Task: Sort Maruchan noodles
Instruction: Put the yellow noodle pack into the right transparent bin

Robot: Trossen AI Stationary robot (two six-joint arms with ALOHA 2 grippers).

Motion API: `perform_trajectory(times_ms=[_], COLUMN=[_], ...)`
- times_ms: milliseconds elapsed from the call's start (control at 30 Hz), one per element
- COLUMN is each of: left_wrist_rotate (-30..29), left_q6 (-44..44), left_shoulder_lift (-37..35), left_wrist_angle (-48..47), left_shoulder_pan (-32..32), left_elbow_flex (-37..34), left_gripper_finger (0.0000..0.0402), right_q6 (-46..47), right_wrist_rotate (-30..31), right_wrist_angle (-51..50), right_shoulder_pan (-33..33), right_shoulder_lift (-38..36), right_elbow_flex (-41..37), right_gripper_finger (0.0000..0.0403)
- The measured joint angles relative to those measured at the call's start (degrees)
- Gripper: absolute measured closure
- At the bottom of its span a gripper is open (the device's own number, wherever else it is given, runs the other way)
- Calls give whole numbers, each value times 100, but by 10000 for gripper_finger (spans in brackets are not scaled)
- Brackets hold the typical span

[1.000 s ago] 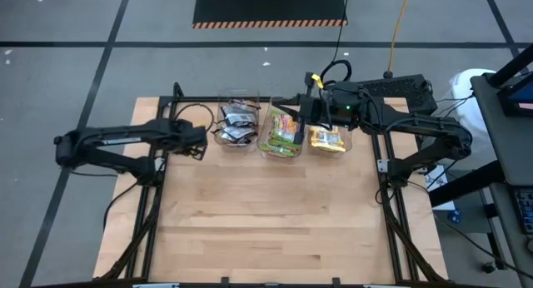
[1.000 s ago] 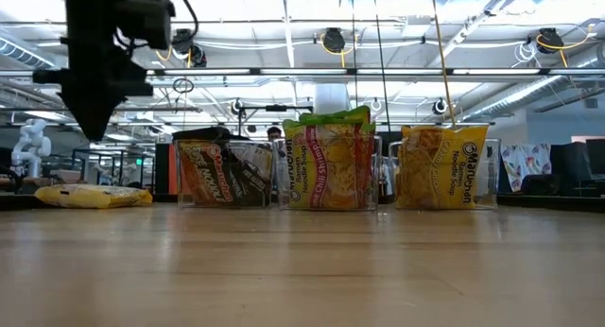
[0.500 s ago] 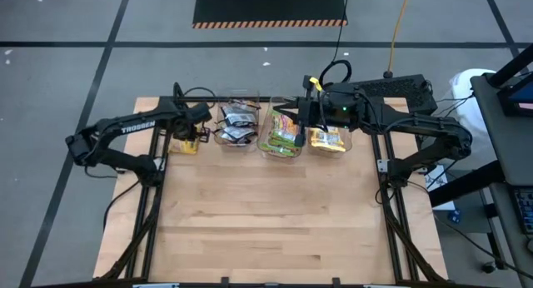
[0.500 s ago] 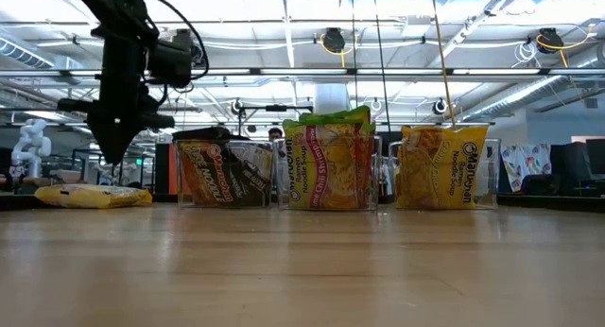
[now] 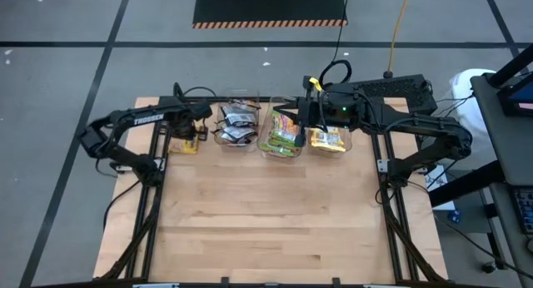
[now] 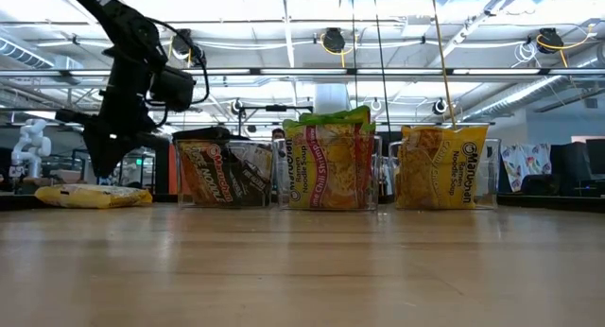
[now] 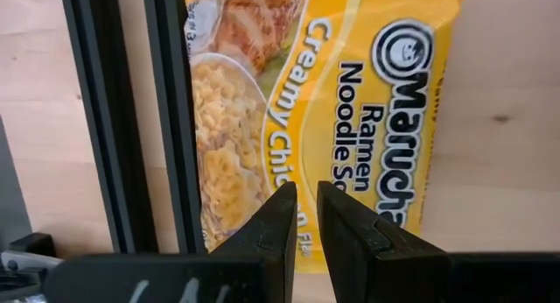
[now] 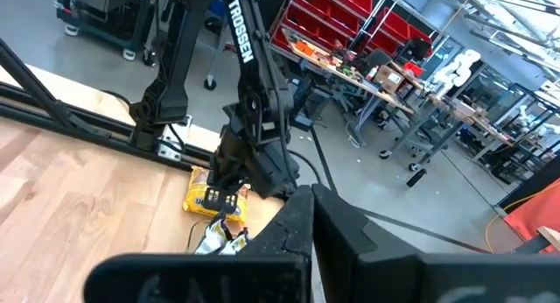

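A yellow Maruchan noodle packet (image 7: 350, 102) lies flat on the wood at the table's far left (image 5: 185, 144), its long edge against a black frame rail (image 7: 166, 119). My left gripper (image 7: 307, 191) hangs just above it (image 6: 99, 166), pointing steeply down. Its fingers stand a narrow gap apart with nothing between them. At the far edge stand three clear bins: one with black packets (image 5: 237, 126), one with green-pink packets (image 5: 281, 131), one with yellow packets (image 5: 327, 138). My right gripper (image 8: 311, 202) waits shut, high above the bins (image 5: 304, 113).
Black frame rails (image 5: 158, 167) run along the table's left and right sides. The wide wooden surface (image 5: 266, 213) lies nearer than the bins. The right arm's body (image 5: 366, 109) reaches over the far right corner.
My left gripper has swung toward the table's far edge and come down, turning at the wrist as it went. It now stands just over the yellow packet, which shows beside it in the high view. The packet has not moved.
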Motion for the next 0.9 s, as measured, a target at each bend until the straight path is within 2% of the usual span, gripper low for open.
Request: perform_trajectory(times_ms=[133,300,600,900], left_wrist_rotate=[20,332,447,1465], left_q6=[58,260,342,151], left_shoulder_lift=[256,531,560,435], left_wrist_angle=[5,86,230,-52], left_shoulder_pan=[0,0,-67,-730], left_elbow_flex=[0,-79,-335,-386], left_gripper_finger=[346,346,346,346], right_q6=[0,0,-50,-66], right_wrist_rotate=[1,2,13,20], right_wrist_angle=[0,-2,-24,-35], right_shoulder_pan=[0,18,245,304], right_shoulder_lift=[0,0,0,0], right_elbow_flex=[0,0,0,0], right_gripper_finger=[403,403,403,403])
